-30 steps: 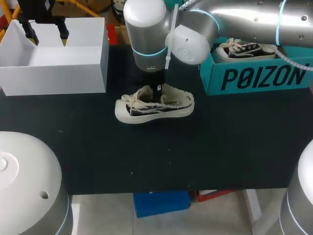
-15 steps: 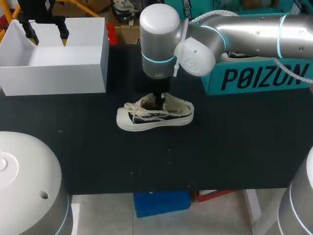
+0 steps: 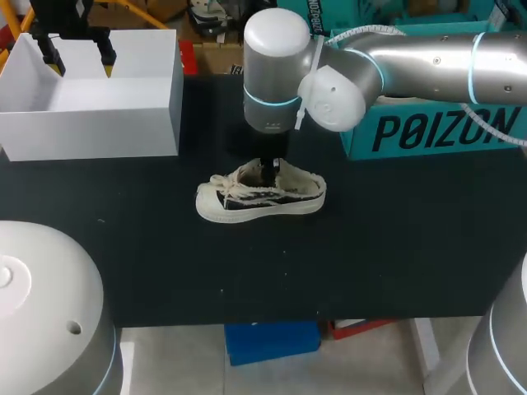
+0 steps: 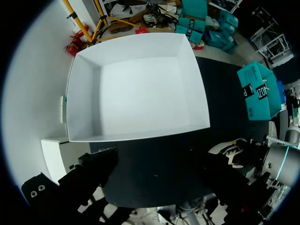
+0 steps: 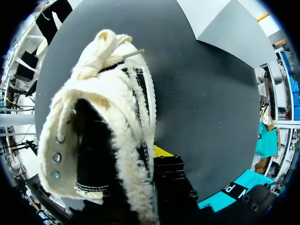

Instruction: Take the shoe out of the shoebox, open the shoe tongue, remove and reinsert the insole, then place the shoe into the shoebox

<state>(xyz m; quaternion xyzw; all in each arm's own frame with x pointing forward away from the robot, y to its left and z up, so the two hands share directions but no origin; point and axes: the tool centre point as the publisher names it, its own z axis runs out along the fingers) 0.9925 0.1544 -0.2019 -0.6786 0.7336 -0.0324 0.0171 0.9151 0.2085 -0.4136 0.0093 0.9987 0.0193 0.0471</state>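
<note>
Sneaker (image 3: 247, 202), laid on table (image 3: 370, 247): collar pinched by right gripper (image 3: 270, 170); left gripper (image 3: 78, 51), spread, held well apart over white box (image 3: 90, 123).

A black table (image 3: 395, 247) — an open white box (image 3: 90, 127) at its far left corner.

Right tool (image 3: 269, 169) lowered the shoe (image 3: 262, 196), upright

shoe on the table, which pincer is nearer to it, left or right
Right. The right pincer sits at the opening of the shoe. The left pincer hangs over the white box, well apart from the shoe.
</note>
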